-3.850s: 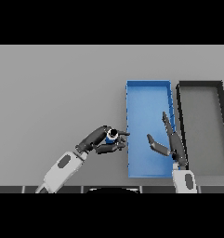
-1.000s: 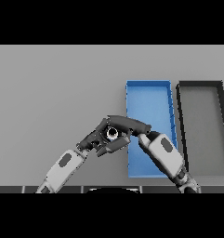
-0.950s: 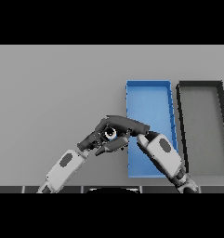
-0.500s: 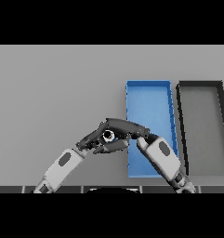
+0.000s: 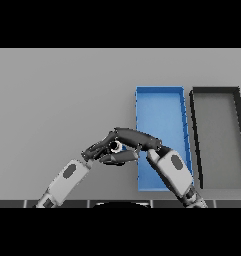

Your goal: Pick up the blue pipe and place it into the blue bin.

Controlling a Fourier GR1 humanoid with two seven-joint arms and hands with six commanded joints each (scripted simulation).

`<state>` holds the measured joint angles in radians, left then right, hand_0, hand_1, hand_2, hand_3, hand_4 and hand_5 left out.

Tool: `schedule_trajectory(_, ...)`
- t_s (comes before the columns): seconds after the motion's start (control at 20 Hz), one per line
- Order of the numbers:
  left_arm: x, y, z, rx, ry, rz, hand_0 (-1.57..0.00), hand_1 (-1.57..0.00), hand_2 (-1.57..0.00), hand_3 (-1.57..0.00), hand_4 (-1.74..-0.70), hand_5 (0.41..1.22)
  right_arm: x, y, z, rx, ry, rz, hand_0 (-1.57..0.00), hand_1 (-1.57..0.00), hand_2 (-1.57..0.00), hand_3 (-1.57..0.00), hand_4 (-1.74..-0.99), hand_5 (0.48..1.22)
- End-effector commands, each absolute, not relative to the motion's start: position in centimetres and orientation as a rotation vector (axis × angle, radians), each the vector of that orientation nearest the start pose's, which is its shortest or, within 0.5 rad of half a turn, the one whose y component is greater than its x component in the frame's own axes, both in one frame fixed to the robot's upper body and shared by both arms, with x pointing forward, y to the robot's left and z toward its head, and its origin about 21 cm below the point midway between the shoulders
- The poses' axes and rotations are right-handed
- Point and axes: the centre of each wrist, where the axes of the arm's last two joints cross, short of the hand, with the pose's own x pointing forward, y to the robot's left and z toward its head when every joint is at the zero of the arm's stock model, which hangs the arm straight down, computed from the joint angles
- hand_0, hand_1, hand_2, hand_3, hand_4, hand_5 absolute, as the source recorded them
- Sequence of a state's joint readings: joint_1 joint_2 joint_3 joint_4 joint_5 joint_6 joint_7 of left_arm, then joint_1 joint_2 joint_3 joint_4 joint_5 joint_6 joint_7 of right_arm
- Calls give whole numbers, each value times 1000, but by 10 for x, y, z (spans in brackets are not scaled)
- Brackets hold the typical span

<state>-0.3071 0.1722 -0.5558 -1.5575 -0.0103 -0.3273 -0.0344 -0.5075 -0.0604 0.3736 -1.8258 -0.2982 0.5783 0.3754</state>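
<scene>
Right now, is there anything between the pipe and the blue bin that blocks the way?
Nothing visible blocks it. The pipe sits between both hands just left of the blue bin; only the right robot hand lies across that gap.

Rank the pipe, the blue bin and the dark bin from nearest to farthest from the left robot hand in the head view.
1. Pipe, at the left robot hand.
2. Blue bin, just to the right.
3. Dark bin, farthest right.

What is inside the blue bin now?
The blue rectangular bin shows only its bare floor. Its part from middle left to lower right is covered by the right hand and forearm, so that part cannot be seen.
</scene>
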Motion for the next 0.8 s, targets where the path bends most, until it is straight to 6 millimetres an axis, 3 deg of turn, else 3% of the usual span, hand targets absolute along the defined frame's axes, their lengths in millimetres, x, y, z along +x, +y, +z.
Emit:
schedule_trajectory(0.0, 270, 112, 50, -535, -1631, -1011, -131, -107, -109, -44, -854, 794, 272, -98, 175, 819, -1684, 1146, -1568, -1568, -1568, -1567, -1484, 1217)
schedule_trajectory(0.25, 272, 113, 48, -548, -1623, -969, -42, -34, -35, -14, -842, 636, 272, -95, 174, 808, -1712, 1134, -1570, -1570, -1570, -1570, -1487, 1220)
schedule_trajectory(0.4, 267, 116, 46, -513, -1550, -935, -21, -17, -17, -7, -873, 612, 273, -96, 177, 814, -1718, 1103, -1571, -1571, -1571, -1570, -1491, 1220)
schedule_trajectory(0.5, 265, 117, 43, -499, -1547, -935, -13, -11, -11, -4, -881, 593, 272, -97, 180, 905, -1666, 1039, -1571, -1571, -1571, -1571, -1492, 1221)
schedule_trajectory(0.75, 265, 117, 43, -497, -1529, -946, -4, -3, -3, -1, -868, 529, 282, -98, 213, 1078, -1569, 896, -1571, -1571, -1571, -1571, -1494, 1221)
